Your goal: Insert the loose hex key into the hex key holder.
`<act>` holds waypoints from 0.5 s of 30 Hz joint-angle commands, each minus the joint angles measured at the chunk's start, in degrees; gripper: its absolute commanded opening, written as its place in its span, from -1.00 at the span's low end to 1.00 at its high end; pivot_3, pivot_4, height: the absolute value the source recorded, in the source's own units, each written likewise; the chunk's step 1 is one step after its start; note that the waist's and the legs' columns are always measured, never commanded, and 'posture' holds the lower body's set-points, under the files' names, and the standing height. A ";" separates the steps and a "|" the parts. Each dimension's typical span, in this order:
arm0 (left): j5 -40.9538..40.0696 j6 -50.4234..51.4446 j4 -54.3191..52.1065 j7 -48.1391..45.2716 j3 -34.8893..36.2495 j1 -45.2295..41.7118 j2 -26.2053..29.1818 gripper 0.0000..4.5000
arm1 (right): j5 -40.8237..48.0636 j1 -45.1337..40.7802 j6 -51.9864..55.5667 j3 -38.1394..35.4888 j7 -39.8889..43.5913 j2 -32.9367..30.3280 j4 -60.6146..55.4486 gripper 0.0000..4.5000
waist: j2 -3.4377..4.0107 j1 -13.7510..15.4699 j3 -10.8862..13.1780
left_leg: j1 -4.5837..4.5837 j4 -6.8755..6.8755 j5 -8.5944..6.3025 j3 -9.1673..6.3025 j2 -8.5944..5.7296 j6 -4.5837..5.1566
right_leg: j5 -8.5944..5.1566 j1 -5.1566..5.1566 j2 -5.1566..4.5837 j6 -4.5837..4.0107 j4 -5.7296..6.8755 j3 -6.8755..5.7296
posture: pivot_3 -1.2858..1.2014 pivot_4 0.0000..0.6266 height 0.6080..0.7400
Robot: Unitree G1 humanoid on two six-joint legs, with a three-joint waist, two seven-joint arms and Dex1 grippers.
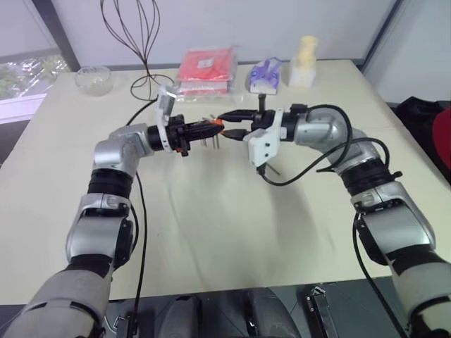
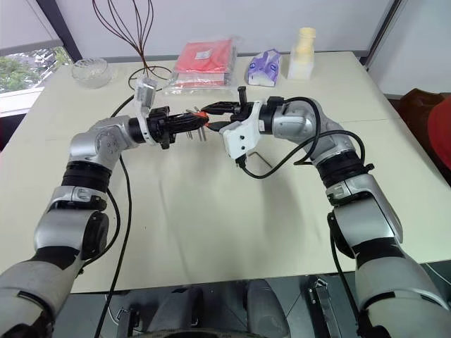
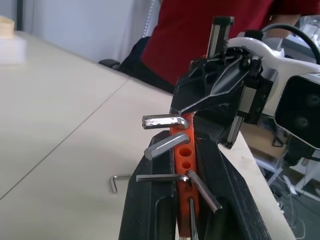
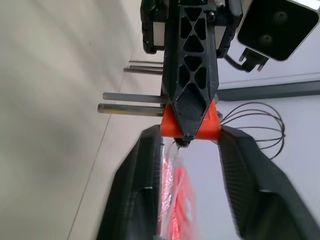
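Note:
My left gripper (image 1: 208,129) is shut on the hex key holder (image 3: 184,150), an orange block held level above the table, with several short silver keys sticking out of it. My right gripper (image 1: 229,125) faces it from the other side. Its fingers (image 4: 145,165) stand apart on either side of the holder's (image 4: 192,125) end, so it is open. The loose hex key (image 3: 115,181), a thin L-shaped rod, lies on the pale table (image 1: 211,232) below the two grippers.
At the table's far edge are a red flat package (image 1: 206,67), a glass bowl (image 1: 93,79), a wire stand (image 1: 144,42), a purple and white pack (image 1: 266,74) and a cream bottle (image 1: 304,62). A person in a red top (image 3: 210,30) stands beside the table.

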 commanded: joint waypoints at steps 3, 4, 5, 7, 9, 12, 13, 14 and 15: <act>-0.52 0.36 -6.61 0.36 0.92 2.62 1.71 -1.00 | 1.76 2.01 3.20 -1.25 2.39 -2.94 -2.52 0.97 | 0.00 0.01 0.00 | -0.01 0.00 0.00 0.00 0.02 0.00 | 0.00 0.00 -0.02 0.00 0.00 0.00 | 0.03 -0.52 1.00; -0.71 0.87 -7.92 0.51 0.96 3.31 2.04 -1.00 | 2.33 2.44 4.00 -1.68 2.86 -3.42 -2.69 0.97 | 0.00 -0.01 0.00 | -0.01 0.01 0.00 0.00 0.02 0.00 | 0.00 0.00 -0.01 0.00 0.00 0.00 | 0.03 -0.52 1.00; -0.87 1.34 -9.40 0.63 0.97 4.06 2.49 -1.00 | 3.18 2.94 5.40 -2.17 3.52 -3.83 -3.02 0.97 | 0.00 -0.01 0.00 | -0.02 0.01 0.00 0.00 0.02 0.00 | 0.00 0.00 -0.02 0.00 0.00 0.01 | 0.03 -0.52 1.00; -0.50 1.14 -13.25 1.12 0.74 5.96 3.78 -1.00 | 7.76 5.04 14.11 -4.81 5.82 -3.85 -4.95 0.97 | 0.00 -0.01 0.00 | -0.03 0.03 0.00 0.00 0.03 0.00 | 0.00 -0.01 -0.01 0.00 0.01 0.00 | 0.03 -0.52 1.00; 0.22 0.36 -16.65 1.73 0.19 7.63 4.66 -1.00 | 11.55 7.19 24.42 -7.27 8.06 -3.77 -7.74 0.97 | 0.00 0.07 0.00 | -0.06 0.09 0.00 0.00 0.09 0.00 | 0.00 -0.01 -0.02 0.00 0.03 0.01 | 0.03 -0.52 1.00; 1.86 -1.57 -22.51 2.13 -1.09 11.37 6.68 -1.00 | 21.27 10.99 50.35 -10.93 14.61 -3.22 -15.26 0.97 | 0.00 0.18 0.00 | -0.16 0.29 0.00 -0.01 0.11 0.01 | 0.00 -0.01 -0.03 0.00 0.06 -0.01 | 0.03 -0.52 1.00; 2.34 -2.17 -24.50 2.61 -1.20 13.04 7.27 -1.00 | 24.72 12.36 61.33 -11.61 17.29 -3.39 -18.18 0.97 | 0.02 0.20 -0.01 | -0.18 0.32 -0.01 -0.03 0.12 0.01 | 0.00 0.00 -0.03 0.00 0.07 -0.01 | 0.03 -0.52 1.00; 2.24 -2.13 -25.86 3.55 -0.98 14.15 7.41 -1.00 | 26.44 13.64 68.26 -11.53 19.31 -3.91 -20.67 0.97 | 0.03 0.26 -0.02 | -0.18 0.36 -0.01 -0.04 0.13 0.02 | 0.00 0.01 -0.04 0.00 0.08 -0.01 | 0.03 -0.52 1.00; 1.72 -1.64 -26.86 4.89 -0.39 15.05 7.23 -1.00 | 26.92 14.74 73.72 -11.21 19.53 -4.07 -22.52 0.97 | 0.03 0.35 -0.02 | -0.18 0.38 -0.02 -0.07 0.13 0.03 | 0.00 0.03 -0.05 0.00 0.09 -0.01 | 0.03 -0.52 1.00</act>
